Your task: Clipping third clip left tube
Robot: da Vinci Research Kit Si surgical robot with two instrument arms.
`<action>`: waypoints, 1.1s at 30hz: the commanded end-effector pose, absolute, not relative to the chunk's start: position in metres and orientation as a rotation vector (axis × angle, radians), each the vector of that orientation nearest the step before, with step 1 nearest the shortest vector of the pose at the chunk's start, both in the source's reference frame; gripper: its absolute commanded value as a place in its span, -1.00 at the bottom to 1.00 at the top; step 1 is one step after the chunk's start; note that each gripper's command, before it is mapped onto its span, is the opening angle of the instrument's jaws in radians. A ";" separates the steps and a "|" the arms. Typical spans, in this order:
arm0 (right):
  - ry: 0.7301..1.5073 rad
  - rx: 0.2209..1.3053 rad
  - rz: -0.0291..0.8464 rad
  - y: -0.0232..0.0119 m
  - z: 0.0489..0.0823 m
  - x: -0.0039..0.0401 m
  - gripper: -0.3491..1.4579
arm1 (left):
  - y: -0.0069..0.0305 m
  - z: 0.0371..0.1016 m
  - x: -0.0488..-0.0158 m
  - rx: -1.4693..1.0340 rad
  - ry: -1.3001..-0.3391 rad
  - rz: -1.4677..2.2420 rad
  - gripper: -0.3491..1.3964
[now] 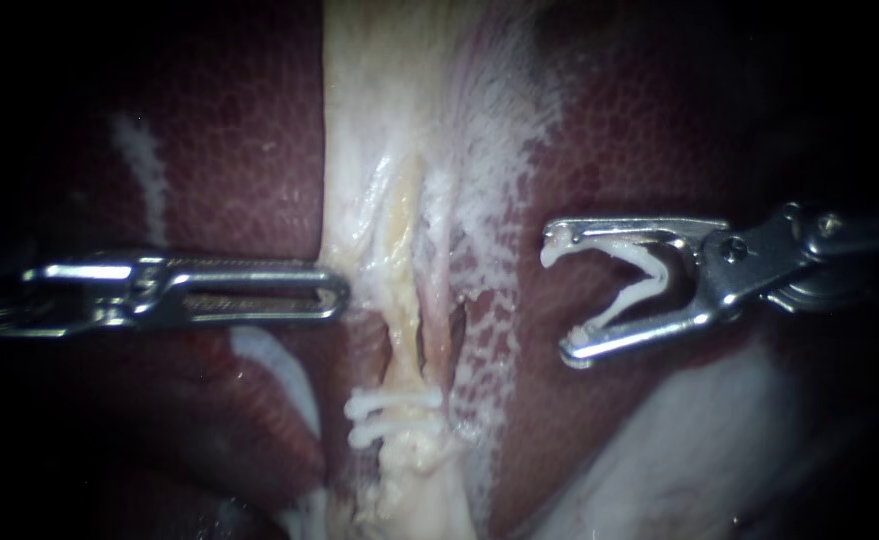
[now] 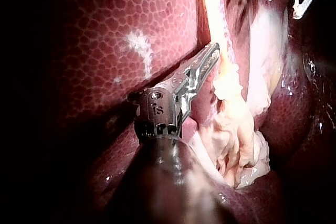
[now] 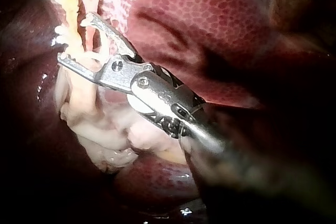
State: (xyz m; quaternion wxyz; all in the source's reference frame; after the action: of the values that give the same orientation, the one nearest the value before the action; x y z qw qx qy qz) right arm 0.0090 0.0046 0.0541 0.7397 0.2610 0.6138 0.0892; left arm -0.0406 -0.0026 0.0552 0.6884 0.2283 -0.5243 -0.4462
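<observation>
Item: left tube (image 1: 406,320), a yellowish pale strand running down the centre of the frame. It is taken, as a judgement, to be the more leftward of two strands, with a thinner pink strand (image 1: 443,300) just beside it on the right. Fitted: two clips (image 1: 399,403), white, lying across the tube at lower centre, one close above the other. Right instrument (image 1: 560,298), centre right: jaws spread wide, both touching a white clip (image 1: 659,268) held open between them; the mouth faces the tube, near it but apart. Left instrument (image 1: 334,293), centre left: jaws lying together, tip touching the edge of the pale tissue band (image 1: 379,120); whether it pinches any cannot be told. Surround: liver (image 1: 249,130), dark red, on both sides. Handling note, as judgement: the third clip belongs above the two placed, with a gap left between. Carry the open mouth square around the left tube alone, both tips visible past its far side, before closing. The risk is catching the pink strand or the band. Containers: none in view.
</observation>
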 end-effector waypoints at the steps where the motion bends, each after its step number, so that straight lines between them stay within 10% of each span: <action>1: 1.346 0.573 0.196 0.0046 0.0540 0.0090 0.05 | -0.0026 0.0552 -0.0406 0.513 -1.174 -0.996 -1.00; 33: 1.327 0.682 0.263 -0.0015 0.0622 0.0186 0.05 | -0.0001 0.0478 -0.0372 0.505 -1.208 -1.019 -1.00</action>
State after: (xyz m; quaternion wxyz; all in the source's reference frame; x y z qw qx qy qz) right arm 0.0189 -0.0015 0.0624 0.7266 0.3083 0.6023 0.1195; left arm -0.0372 -0.0001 0.0478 0.6752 0.2250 -0.5371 -0.4528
